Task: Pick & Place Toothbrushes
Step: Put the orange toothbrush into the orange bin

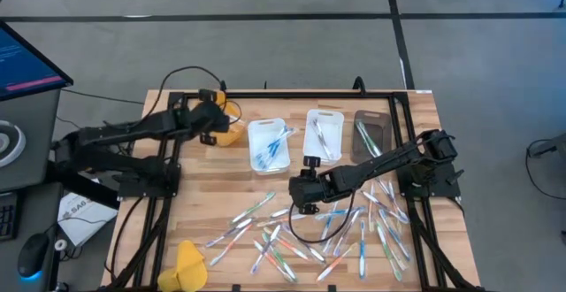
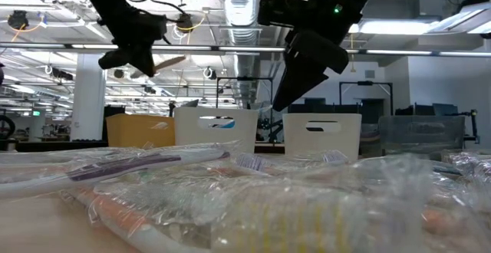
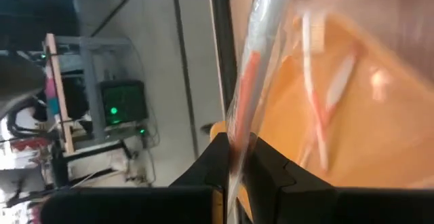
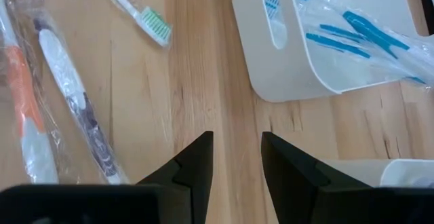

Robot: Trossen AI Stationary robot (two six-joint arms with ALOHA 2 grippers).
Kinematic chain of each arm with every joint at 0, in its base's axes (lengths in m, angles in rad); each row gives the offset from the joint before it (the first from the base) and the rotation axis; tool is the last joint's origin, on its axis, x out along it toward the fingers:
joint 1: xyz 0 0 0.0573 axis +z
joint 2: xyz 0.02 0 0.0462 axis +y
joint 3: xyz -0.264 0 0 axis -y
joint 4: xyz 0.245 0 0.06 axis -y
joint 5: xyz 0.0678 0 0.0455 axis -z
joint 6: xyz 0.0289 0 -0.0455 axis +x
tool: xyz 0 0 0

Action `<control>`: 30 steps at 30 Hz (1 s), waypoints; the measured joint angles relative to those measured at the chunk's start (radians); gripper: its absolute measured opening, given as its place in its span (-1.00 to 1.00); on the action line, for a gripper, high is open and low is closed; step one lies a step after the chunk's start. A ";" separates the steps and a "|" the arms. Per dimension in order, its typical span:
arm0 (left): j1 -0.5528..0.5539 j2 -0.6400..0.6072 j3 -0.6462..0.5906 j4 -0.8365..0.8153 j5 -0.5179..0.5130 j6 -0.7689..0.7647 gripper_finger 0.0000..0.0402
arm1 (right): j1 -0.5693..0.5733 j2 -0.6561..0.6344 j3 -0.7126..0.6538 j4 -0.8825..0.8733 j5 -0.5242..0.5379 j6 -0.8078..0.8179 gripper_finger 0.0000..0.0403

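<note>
My left gripper (image 1: 218, 118) hangs over the yellow tray (image 1: 233, 135) at the table's far left, shut on a clear-wrapped toothbrush with an orange handle (image 3: 252, 68). Other orange toothbrushes (image 3: 324, 105) lie inside that tray. My right gripper (image 4: 236, 157) stands open above bare wood in the middle of the table (image 1: 302, 195), with nothing between its fingers. Several wrapped toothbrushes (image 1: 336, 230) lie flat and scattered over the near half of the table. An orange one (image 4: 20, 98), a grey one (image 4: 73, 98) and a green one (image 4: 144, 15) lie just beyond my right gripper. My left gripper pinches the wrapped toothbrush between its two fingers (image 3: 268, 166), on the wrapper (image 3: 237, 139) just below the orange part of the handle. The toothbrush runs on straight out past the fingertips. It is lifted clear, above the yellow tray.
A white tray with blue toothbrushes (image 1: 268, 146), a second white tray (image 1: 325, 135) and a dark tray (image 1: 372, 135) stand in a row at the far side. A yellow object (image 1: 189, 265) lies at the near left corner. A black frame rail (image 1: 168, 195) runs along each side.
</note>
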 joint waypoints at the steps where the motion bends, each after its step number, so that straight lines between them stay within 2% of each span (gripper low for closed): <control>1: 0.022 0.006 0.005 -0.001 0.001 0.028 -0.91 | 0.000 0.000 0.000 0.002 0.000 0.000 -0.41; 4: 0.085 0.037 0.007 0.000 0.024 0.084 -0.91 | 0.000 0.000 0.000 0.003 -0.001 0.000 -0.41; 8: 0.152 0.093 0.007 -0.024 0.226 0.107 -0.91 | -0.005 0.000 0.000 0.005 -0.004 0.000 -0.41; 10: 0.162 0.123 0.007 -0.025 0.288 0.132 -0.91 | -0.006 0.000 0.000 0.008 -0.006 0.000 -0.41; 15: 0.184 0.160 0.007 -0.024 0.308 0.141 -0.91 | -0.006 0.000 0.000 0.007 -0.024 -0.004 -0.41; 20: 0.262 0.178 0.005 -0.024 0.455 0.141 -0.91 | -0.005 0.000 0.000 0.000 -0.025 -0.011 -0.41; 26: 0.337 0.178 0.005 -0.024 0.484 0.133 -0.91 | -0.006 0.000 0.000 -0.002 -0.025 -0.034 -0.41; 30: 0.357 0.178 0.005 -0.024 0.555 0.133 -0.89 | -0.012 0.000 0.000 0.000 -0.024 -0.037 -0.41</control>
